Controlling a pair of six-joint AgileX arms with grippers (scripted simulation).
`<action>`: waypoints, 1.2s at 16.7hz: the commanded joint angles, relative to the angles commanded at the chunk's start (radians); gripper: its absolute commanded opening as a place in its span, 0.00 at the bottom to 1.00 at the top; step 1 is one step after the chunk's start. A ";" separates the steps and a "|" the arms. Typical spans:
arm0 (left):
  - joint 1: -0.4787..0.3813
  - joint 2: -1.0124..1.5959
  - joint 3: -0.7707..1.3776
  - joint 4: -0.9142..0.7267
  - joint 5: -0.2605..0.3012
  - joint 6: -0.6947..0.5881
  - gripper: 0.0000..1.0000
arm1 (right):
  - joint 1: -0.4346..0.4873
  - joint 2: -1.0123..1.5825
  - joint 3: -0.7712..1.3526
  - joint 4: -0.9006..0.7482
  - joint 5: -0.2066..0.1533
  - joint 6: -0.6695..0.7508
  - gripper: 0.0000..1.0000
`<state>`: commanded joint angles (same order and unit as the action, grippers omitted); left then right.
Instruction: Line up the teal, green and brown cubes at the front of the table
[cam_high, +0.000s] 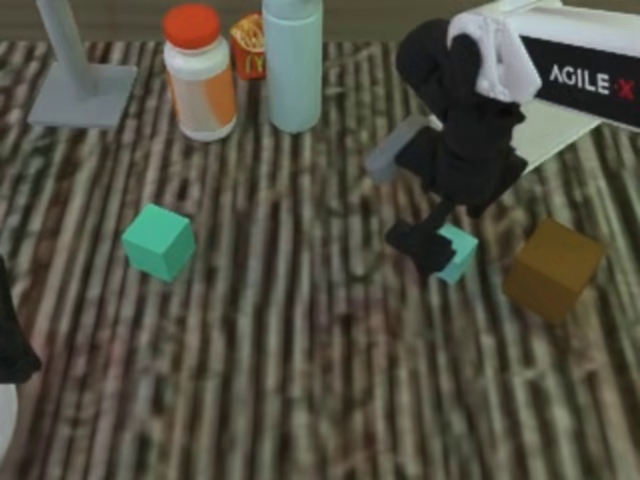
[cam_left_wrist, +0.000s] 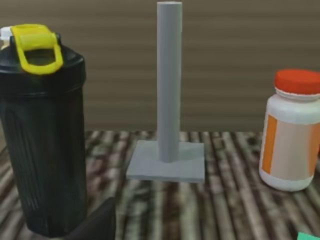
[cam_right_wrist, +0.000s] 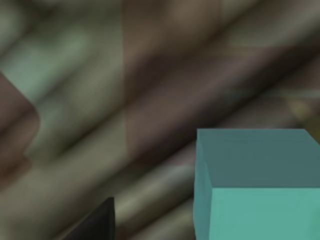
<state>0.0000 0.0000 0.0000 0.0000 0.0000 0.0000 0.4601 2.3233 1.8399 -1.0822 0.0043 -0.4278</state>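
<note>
The teal cube (cam_high: 460, 252) sits on the table (cam_high: 300, 380) right of centre, turned so its corners rather than its faces point to the table's edges; as a cube it has no long axis. The right gripper (cam_high: 432, 246) is down against its left side, and whether the fingers have closed on it cannot be told. The brown cube (cam_high: 554, 269) lies just to its right, also rotated. The green cube (cam_high: 158, 241) stands well apart on the left half, likewise skewed. Along the back stand a grey post on a square base (cam_high: 80, 80), a white bottle with a red cap (cam_high: 200, 75), a small red-and-yellow box (cam_high: 247, 45) and a pale blue cylinder (cam_high: 292, 65). A black shaker with a yellow loop (cam_left_wrist: 42, 130) shows only in the left wrist view. The left arm sits parked at the left edge.
</note>
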 joint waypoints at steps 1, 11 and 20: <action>0.000 0.000 0.000 0.000 0.000 0.000 1.00 | 0.000 0.013 -0.029 0.046 0.000 0.001 1.00; 0.000 0.000 0.000 0.000 0.000 0.000 1.00 | 0.002 0.046 -0.093 0.134 0.000 0.002 0.77; 0.000 0.000 0.000 0.000 0.000 0.000 1.00 | 0.002 0.046 -0.093 0.134 0.000 0.002 0.10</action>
<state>0.0000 0.0000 0.0000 0.0000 0.0000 0.0000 0.4623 2.3694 1.7468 -0.9481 0.0048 -0.4260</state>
